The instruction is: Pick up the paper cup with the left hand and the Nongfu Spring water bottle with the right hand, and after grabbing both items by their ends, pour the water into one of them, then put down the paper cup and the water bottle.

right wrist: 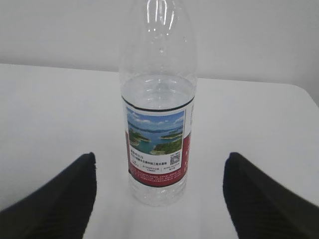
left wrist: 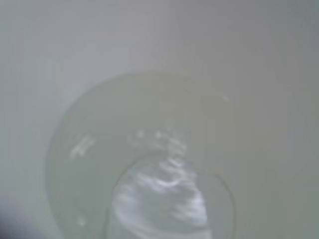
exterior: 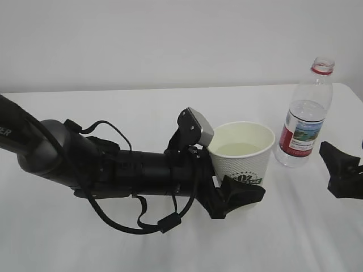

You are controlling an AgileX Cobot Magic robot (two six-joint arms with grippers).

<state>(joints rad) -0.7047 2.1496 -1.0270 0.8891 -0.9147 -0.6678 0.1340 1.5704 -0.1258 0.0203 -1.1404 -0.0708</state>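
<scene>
The paper cup (exterior: 243, 153), white with a dark green logo, stands upright at the table's middle with pale water (exterior: 237, 149) in it. My left gripper (exterior: 245, 182) is shut on its lower part. The near finger (exterior: 241, 197) presses the cup's front and the far finger is hidden behind it. The left wrist view shows only the blurred inside of the cup (left wrist: 149, 99) and the water (left wrist: 159, 194). The Nongfu Spring water bottle (exterior: 305, 122) (right wrist: 157, 124) stands uncapped on the table at the right, about half full. My right gripper (exterior: 340, 170) (right wrist: 159, 159) is open, short of the bottle and not touching it.
The white table (exterior: 113, 243) runs to a plain white wall behind. The bulky left arm (exterior: 85, 164) with its cables lies low across the left half of the table. The table's right edge (exterior: 356, 96) is close behind the bottle.
</scene>
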